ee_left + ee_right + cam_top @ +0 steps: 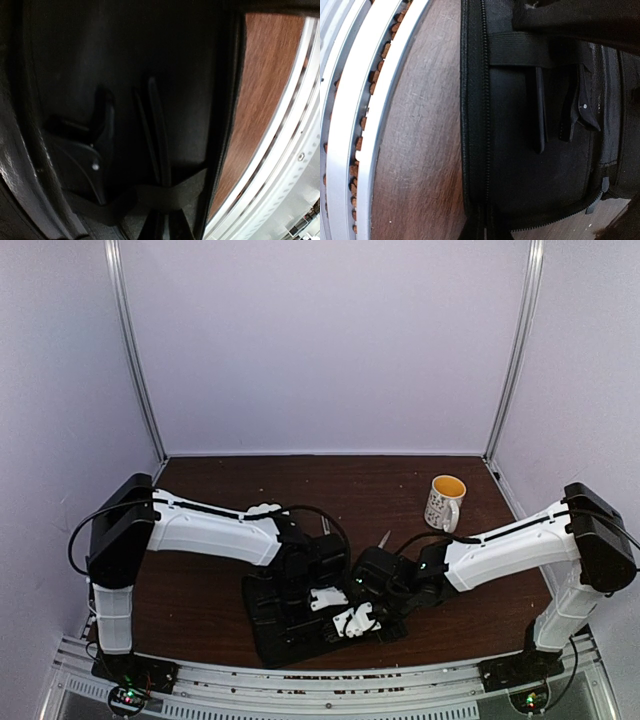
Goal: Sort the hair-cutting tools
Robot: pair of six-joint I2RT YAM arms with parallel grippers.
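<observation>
The flat black fabric case lies open near the table's front edge, with both grippers on it. My left gripper is shut on the near end of a thin dark hair clip, which runs under an elastic strap inside the case. A dark tool with a rivet lies beside that clip. My right gripper is shut on the case's zippered edge. The right wrist view shows two dark clips hanging from the strap. A slim silver tool lies on the table behind the case.
A white patterned mug with a yellow inside stands at the back right of the brown table. A silver rail runs along the table's front edge, close to the case. White walls enclose the workspace.
</observation>
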